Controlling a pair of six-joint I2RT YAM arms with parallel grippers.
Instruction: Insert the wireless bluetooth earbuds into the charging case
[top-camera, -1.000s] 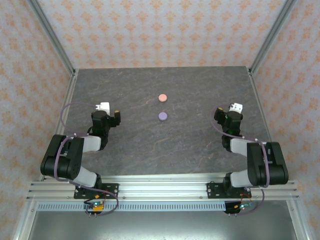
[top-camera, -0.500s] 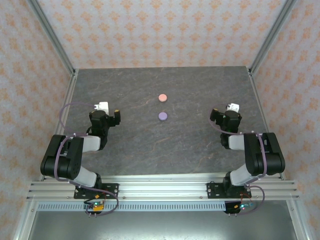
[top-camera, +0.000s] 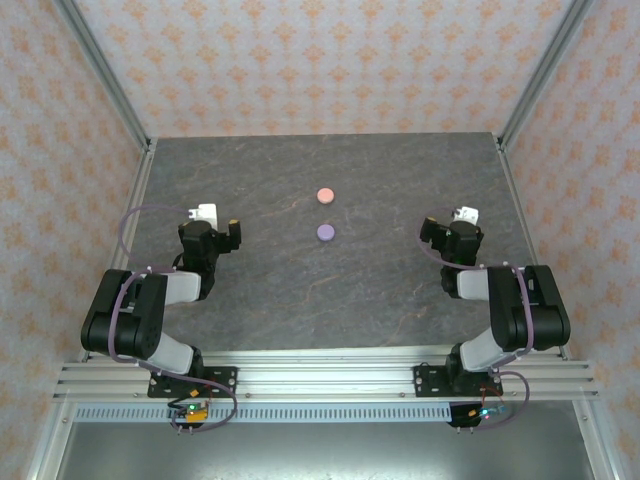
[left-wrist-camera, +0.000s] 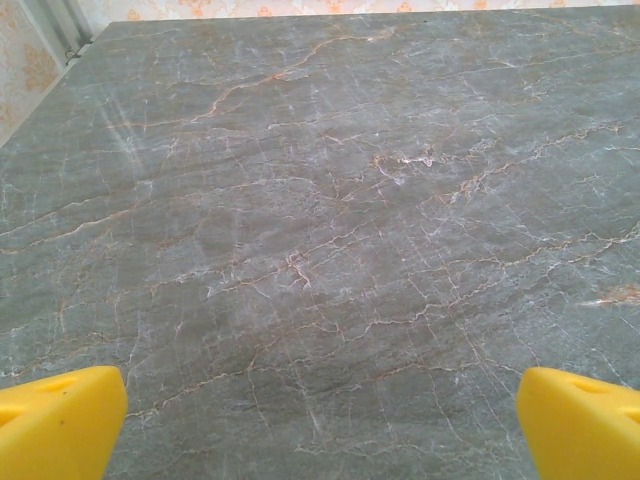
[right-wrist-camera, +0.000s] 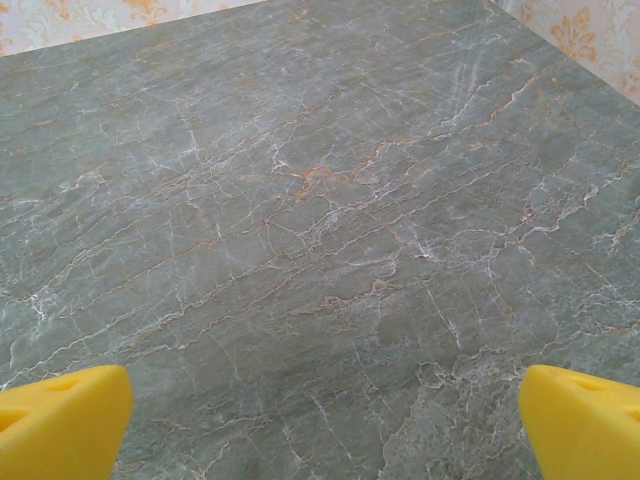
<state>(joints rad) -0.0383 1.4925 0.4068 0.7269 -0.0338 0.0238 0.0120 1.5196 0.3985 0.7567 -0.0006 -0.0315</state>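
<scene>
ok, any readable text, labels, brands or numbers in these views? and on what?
None readable.
Pink case: no marking seen; too small to tell.
Lilac case: same.
Table: stone veining, no lettering.
Wallpaper: ornament pattern, no words.

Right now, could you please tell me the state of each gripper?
Left gripper: open, holding nothing.
Right gripper: open, holding nothing.
</scene>
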